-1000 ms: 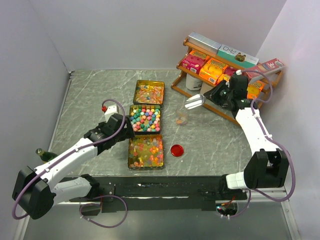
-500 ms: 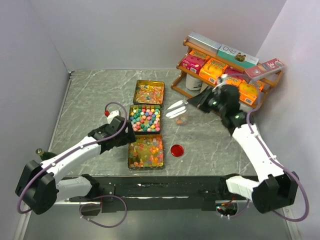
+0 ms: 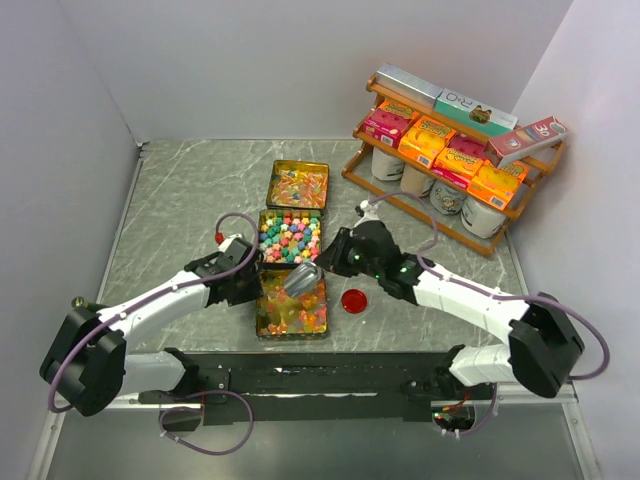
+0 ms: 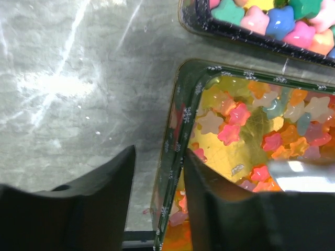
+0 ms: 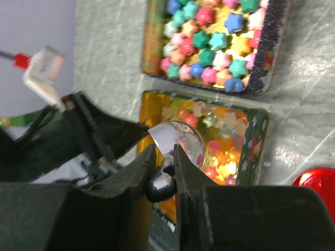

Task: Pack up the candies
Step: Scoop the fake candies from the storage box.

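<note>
Hovering scoop point(image 5: 177, 140) clamped in right tool point(image 5: 163, 154) | candies point(image 5: 222, 157) beneath | left tool point(image 4: 158, 157) apart astride tin point(image 4: 171, 130)

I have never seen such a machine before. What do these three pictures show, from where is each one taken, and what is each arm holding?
These are two robot arms fixed at the near edge of a grey table. The wide picture is taken from above and behind them. The other two come from small cameras on the wrists, so each shows its own dark fingers.

On the table stand three open tins in a row, filled with coloured candies, many of them star-shaped. Beside them lies a red lid, and at the back right is a wooden shelf with boxes.

The right gripper is shut on a metal scoop, held over the near tin. The left gripper is open, with one finger on each side of that tin's left wall.
</note>
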`<state>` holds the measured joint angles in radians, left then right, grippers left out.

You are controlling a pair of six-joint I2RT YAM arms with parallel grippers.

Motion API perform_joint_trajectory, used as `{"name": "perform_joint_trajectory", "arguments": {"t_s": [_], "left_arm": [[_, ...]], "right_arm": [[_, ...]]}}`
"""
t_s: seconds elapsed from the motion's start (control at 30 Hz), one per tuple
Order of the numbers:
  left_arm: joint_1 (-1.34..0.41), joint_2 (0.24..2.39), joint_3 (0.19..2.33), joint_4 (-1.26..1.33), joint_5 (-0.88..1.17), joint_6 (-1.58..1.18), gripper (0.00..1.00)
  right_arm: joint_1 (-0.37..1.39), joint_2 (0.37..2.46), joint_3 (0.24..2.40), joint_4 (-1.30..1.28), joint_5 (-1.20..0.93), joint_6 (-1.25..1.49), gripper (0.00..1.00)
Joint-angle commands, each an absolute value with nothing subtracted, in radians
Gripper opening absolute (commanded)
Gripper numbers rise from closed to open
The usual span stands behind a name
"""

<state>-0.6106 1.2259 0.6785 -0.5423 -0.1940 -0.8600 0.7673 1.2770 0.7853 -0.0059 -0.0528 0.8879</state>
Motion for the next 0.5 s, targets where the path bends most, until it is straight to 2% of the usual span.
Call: {"name": "perform_joint_trajectory", "arguments": {"t_s": [0.0,0.47], "left_arm": [[-0.604,1.21,0.657,-0.532,-0.164,-0.862,0.4],[-0.603,1.223,0.666,-0.517,-0.14,-0.822,0.2]], "right_arm": [[0.801,1.315,0.805,0.051,0.153,0.94,0.0],[0.857,1.476,0.873,-0.061,0.23,1.091,0.0]]}}
